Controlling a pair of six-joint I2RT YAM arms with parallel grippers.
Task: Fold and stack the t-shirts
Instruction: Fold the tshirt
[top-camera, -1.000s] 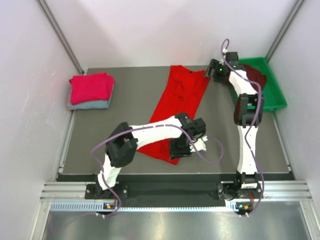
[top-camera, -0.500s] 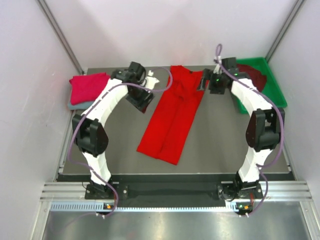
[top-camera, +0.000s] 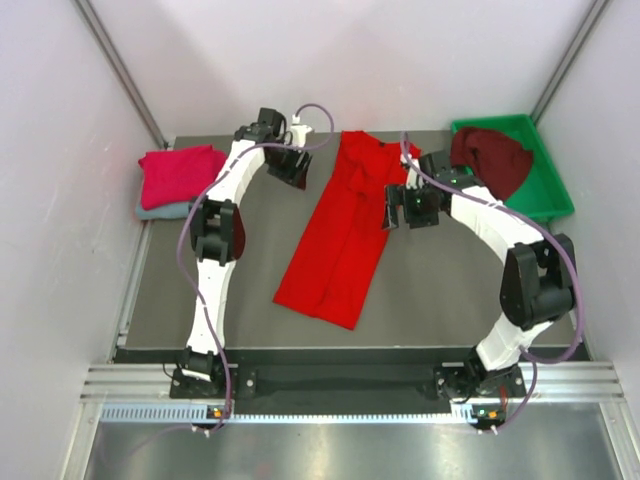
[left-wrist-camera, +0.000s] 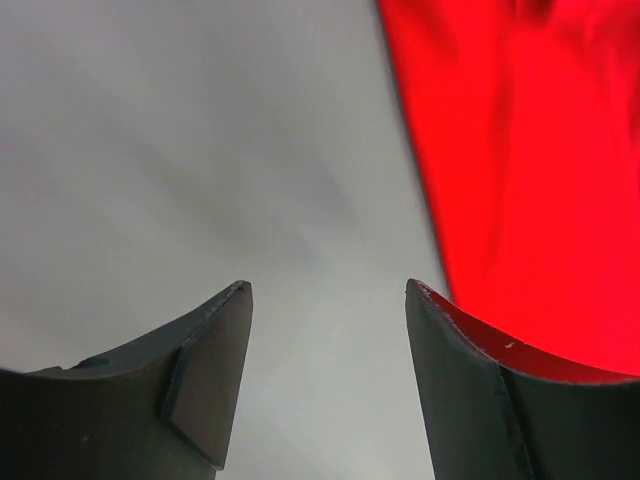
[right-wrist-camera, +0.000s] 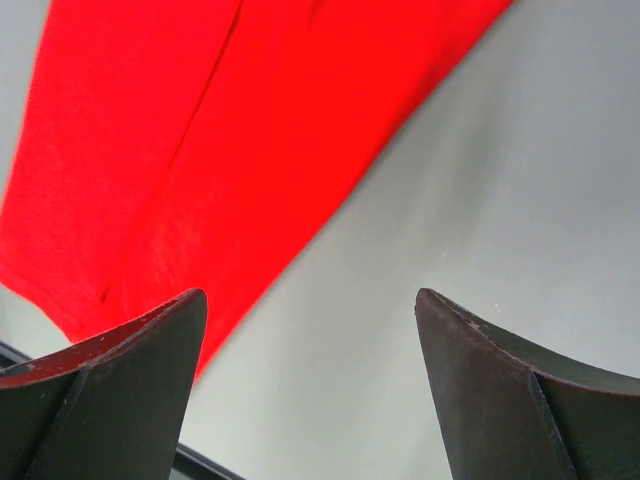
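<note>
Across the dark table: red strip awaits its cross-fold

Table (top-camera: 460, 290) carries the bright red t-shirt (top-camera: 345, 235), folded to a long narrow strip lying slightly slanted mid-table. Crimson-pink t-shirt (top-camera: 180, 175) sits folded on the grey-blue t-shirt (top-camera: 165, 211), far left corner. Dark maroon t-shirt (top-camera: 490, 160) is heaped in the green tray (top-camera: 555, 195), far right. Left gripper (left-wrist-camera: 328, 300) hovers beside the strip's far left edge, jaws well apart, empty. Right gripper (right-wrist-camera: 311, 305) is beside its right edge, jaws wide, empty. Judgement: pinch both far corners level and fold toward the near hem evenly, so the layers don't skew.
</note>
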